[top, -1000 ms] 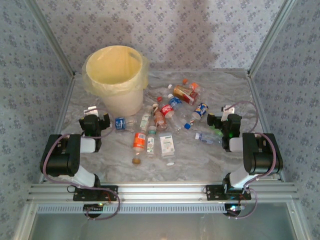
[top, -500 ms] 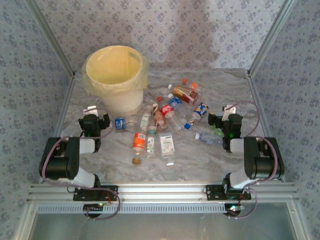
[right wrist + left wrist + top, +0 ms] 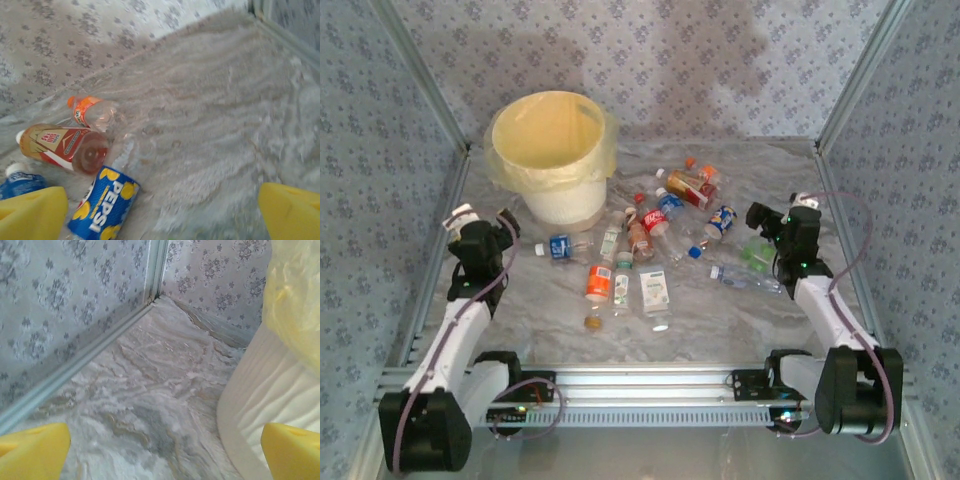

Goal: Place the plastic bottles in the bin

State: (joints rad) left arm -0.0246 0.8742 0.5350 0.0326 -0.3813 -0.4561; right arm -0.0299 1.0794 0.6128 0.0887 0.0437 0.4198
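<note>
Several plastic bottles (image 3: 655,222) lie scattered on the marble table top between the arms, among them an orange-labelled one (image 3: 598,283) and a blue and yellow Pepsi one (image 3: 720,222). The bin (image 3: 552,150), cream-yellow with a bag liner, stands at the back left. My left gripper (image 3: 480,222) is open left of the bin; its wrist view has the bin wall (image 3: 270,400) by the right fingertip (image 3: 292,450). My right gripper (image 3: 782,222) is open at the right of the pile. Its wrist view shows the Pepsi bottle (image 3: 102,205), a red-labelled bottle (image 3: 65,145) and an orange-capped one (image 3: 90,110) ahead left, nothing between the jaws.
Patterned walls with metal frame rails (image 3: 440,230) enclose the table on the left, back and right. A green-labelled bottle (image 3: 757,253) and a clear one (image 3: 740,275) lie just in front of the right arm. Bare table (image 3: 150,390) stretches left of the bin.
Both arms have lifted their grippers and tilted them up. The left gripper swung left toward the wall beside the bin; the right gripper moved right and slightly back. Both stayed open, and no bottle moved.
</note>
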